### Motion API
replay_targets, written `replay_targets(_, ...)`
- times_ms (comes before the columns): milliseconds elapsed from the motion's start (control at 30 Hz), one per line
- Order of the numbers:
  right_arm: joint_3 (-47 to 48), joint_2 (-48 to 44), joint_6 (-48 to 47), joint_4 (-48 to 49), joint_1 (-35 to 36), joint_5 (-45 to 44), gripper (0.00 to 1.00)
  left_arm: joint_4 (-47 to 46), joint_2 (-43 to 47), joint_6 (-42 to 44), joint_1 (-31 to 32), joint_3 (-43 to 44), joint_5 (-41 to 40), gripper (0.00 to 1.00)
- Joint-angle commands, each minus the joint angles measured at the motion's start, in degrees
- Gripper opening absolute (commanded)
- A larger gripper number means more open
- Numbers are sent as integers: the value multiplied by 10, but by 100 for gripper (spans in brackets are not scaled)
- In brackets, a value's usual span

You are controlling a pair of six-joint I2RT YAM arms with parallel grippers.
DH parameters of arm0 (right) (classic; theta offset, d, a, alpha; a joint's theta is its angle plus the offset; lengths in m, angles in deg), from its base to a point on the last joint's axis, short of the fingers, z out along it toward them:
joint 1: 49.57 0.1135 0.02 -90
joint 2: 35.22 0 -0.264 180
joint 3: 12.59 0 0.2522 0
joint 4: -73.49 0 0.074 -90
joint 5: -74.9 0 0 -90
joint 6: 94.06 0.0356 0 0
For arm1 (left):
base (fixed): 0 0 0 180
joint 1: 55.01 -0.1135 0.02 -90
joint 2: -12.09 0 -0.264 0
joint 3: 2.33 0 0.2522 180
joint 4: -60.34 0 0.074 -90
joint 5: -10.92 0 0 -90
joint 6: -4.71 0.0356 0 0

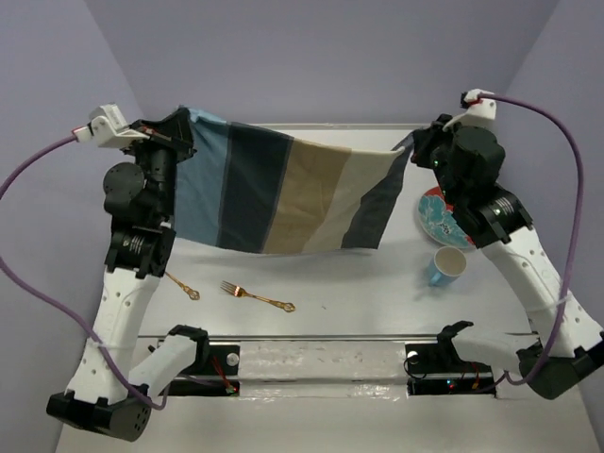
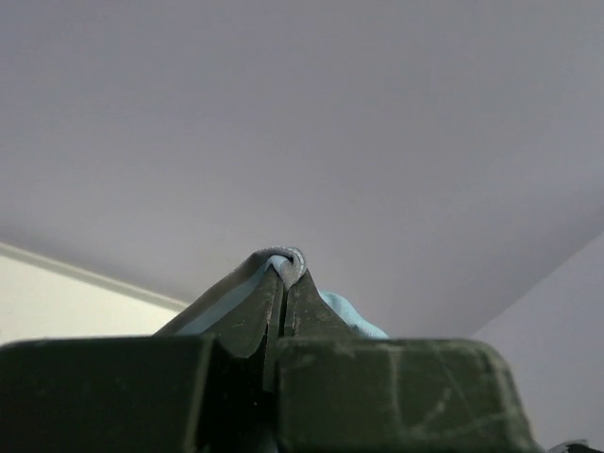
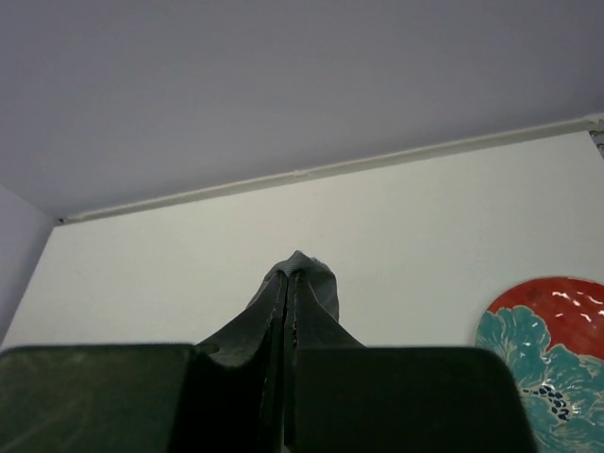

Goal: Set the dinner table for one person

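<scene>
Both arms are up, and the striped placemat [image 1: 283, 189] hangs between them like a banner. The left arm rises from its base at the 7 o'clock corner of the top view, elbow bent, wrist lifted high at 10 o'clock. The left gripper [image 1: 181, 125] is clamped tight on the cloth's light-blue corner; in the wrist view the fingertips [image 2: 285, 274] meet with a fold of blue fabric [image 2: 344, 313] squeezed between them.

Over on the other side, the right arm climbs from 5 o'clock and reaches up and inward to 2 o'clock. The right gripper [image 1: 412, 143] is pinched down hard on the dark grey corner, and the wrist view shows its jaws closed with grey cloth [image 3: 321, 288] bunched at the tips [image 3: 288, 276].

The dinner table [image 1: 359, 283] spreads white beneath it all, filling the middle of the top view. I can't tell whether the placemat's lower hem touches it. A red and teal plate [image 1: 436, 219] lies at 3 o'clock, with a blue cup [image 1: 447, 266] just beside it toward 4. A gold fork [image 1: 257, 296] lies at 6 o'clock below the cloth, and a gold spoon [image 1: 183, 286] peeks out beside the left arm at 8.
</scene>
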Motion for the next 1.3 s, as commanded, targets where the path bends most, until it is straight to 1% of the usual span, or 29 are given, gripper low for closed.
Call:
replay_targets(0, 35, 59, -30, 27, -6, -6, 0, -32, -61, -14, -30, -17, 26, 0)
replay_targets(33, 47, 78, -32, 27, -6, -7, 0, -32, -74, -18, -41, -13, 37, 0)
replay_targets(67, 76, 117, -40, 28, -21, -3, 0, -31, -98, -23, -65, -3, 49, 0)
replay_targets(133, 115, 155, -49, 27, -34, 5, 0, -31, -122, -27, -87, 11, 71, 0)
replay_targets(167, 159, 190, -57, 27, -46, 6, 0, -27, -145, -26, -105, 32, 77, 0)
replay_targets(267, 243, 242, -77, 10, -65, 11, 0, -20, -179, -33, -129, 70, 110, 0)
replay_targets(300, 314, 260, -82, -1, -70, 12, 0, -17, -200, -36, -147, 101, 135, 0)
replay_targets(333, 350, 291, -85, -28, -79, 13, 0, -13, -209, -39, -158, 117, 153, 0)
replay_targets(400, 436, 316, -96, -47, -85, 16, 0, -11, -225, -43, -163, 156, 175, 0)
replay_targets(467, 449, 319, -104, -56, -85, 13, 0, -23, -224, -47, -166, 164, 187, 0)
replay_targets(500, 414, 308, -98, -53, -85, 18, 0, -31, -214, -63, -166, 152, 200, 0)
replay_targets(533, 414, 296, -92, -44, -85, 20, 0, -46, -205, -74, -166, 134, 208, 0)
replay_targets(567, 339, 263, -83, -31, -85, 31, 0, -73, -196, -83, -166, 111, 214, 0)
replay_targets(600, 291, 244, -75, 4, -85, 36, 0, -81, -180, -99, -166, 63, 214, 0)
replay_targets(633, 185, 205, -61, 25, -85, 51, 0, -105, -170, -108, -166, 33, 216, 0)
replay_targets(667, 131, 186, -52, 42, -85, 60, 0, -119, -161, -118, -166, -36, 219, 0)
replay_targets(700, 78, 168, -42, 60, -85, 64, 0, -133, -146, -130, -166, -73, 226, 0)
replay_targets(733, -24, 136, -22, 96, -85, 76, 0, -155, -135, -150, -166, -140, 226, 0)
replay_targets(833, -153, 104, 4, 150, -85, 97, 0, -192, -117, -185, -166, -241, 226, 0)
replay_targets(867, -214, 94, 24, 163, -85, 105, 0, -222, -110, -191, -166, -301, 225, 0)
replay_targets(1000, -318, 96, 59, 185, -85, 132, 0, -258, -122, -201, -166, -407, 203, 0)
replay_targets(1067, -345, 108, 78, 188, -85, 135, 0, -263, -131, -200, -167, -450, 199, 0)
replay_targets(1167, -391, 122, 100, 196, -85, 140, 0, -284, -136, -193, -167, -499, 199, 0)
replay_targets(1267, -431, 114, 120, 199, -85, 148, 0, -282, -125, -172, -168, -527, 195, 0)
